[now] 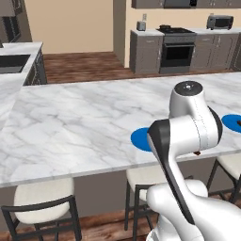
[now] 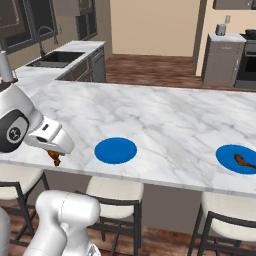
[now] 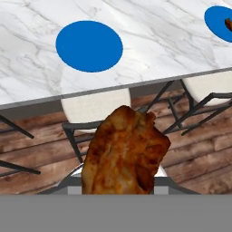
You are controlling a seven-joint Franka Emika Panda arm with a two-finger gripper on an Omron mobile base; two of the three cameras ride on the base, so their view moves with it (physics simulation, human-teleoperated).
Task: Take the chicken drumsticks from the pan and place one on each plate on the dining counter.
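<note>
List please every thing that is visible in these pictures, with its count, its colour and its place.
round flat blue plates: two, bright blue, on the counter; near one bare, far one carries a drumstick
orange-brown chicken drumsticks: two, one held in the gripper beyond the counter edge, one on the far plate
long white marble dining counter: one, white with grey veins
cushioned stools: several, cream seats, dark frames, under the counter edge
stove: one, dark, at the back wall
sink: one, dark, in the side worktop
two-finger gripper: one, shut on the drumstick
</note>
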